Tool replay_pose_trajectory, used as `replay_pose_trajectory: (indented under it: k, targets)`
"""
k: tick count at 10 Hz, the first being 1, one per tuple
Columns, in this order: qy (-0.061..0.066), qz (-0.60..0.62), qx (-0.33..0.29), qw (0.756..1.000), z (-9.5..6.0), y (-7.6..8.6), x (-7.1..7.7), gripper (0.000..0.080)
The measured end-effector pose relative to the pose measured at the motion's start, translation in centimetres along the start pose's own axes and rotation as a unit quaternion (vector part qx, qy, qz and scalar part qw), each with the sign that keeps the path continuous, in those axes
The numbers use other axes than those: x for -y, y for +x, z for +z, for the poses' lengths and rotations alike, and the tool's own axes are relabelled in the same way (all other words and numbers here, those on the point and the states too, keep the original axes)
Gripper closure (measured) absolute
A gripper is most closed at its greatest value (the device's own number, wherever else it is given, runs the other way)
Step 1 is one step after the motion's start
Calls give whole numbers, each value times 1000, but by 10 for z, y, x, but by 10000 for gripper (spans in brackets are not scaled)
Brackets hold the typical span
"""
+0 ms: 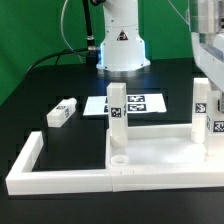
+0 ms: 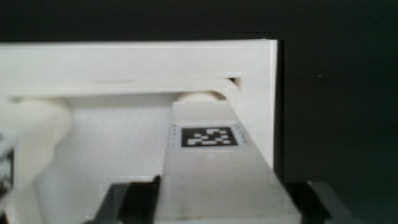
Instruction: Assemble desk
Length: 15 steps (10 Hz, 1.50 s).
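Observation:
The white desk top (image 1: 160, 150) lies rim-up inside the border frame. One leg (image 1: 117, 108) stands upright at its corner nearer the exterior view's left. At the exterior view's right, my gripper (image 1: 205, 78) comes down from above onto another upright tagged leg (image 1: 203, 104) at the top's corner. In the wrist view this leg (image 2: 217, 150) runs between my dark fingers (image 2: 135, 203), and my gripper (image 2: 226, 208) is shut on its sides. Its far end meets the desk top's (image 2: 107, 90) corner. Another tagged leg (image 1: 216, 128) stands just beside it. A loose leg (image 1: 62, 112) lies flat on the black table.
The marker board (image 1: 138, 103) lies flat behind the desk top, in front of the robot base (image 1: 122, 45). Long white frame bars (image 1: 40, 168) form an L along the front and the exterior view's left. Green cloth hangs behind the table.

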<state>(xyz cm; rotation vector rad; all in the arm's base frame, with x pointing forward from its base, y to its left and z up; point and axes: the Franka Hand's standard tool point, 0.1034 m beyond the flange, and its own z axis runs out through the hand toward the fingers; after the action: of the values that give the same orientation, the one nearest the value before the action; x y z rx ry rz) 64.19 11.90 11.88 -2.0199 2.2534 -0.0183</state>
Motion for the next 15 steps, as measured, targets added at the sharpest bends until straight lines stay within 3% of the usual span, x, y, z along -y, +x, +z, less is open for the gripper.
replay_pose_trajectory:
  k: [1,3,4,5,6,8,10,12,14,15]
  targets:
    - [6,18,0,1000,0,-2,-1,511]
    - [4,-34,-2,999,1,0,-1,509]
    - [-5,-134,-4,991,-1,3,-1,330]
    - [2,-241,-6,970,-3,4,3,188]
    - [9,-326,-8,945,-3,5,4,188]
    - [9,-368,-9,930,-2,4,0,153]
    - [8,-436,-11,900,-1,6,1,153]
    - [1,-559,-31,829,0,8,4,151]
    - [1,-544,-30,839,0,9,4,151]
    - [1,-542,-30,840,1,9,4,278]
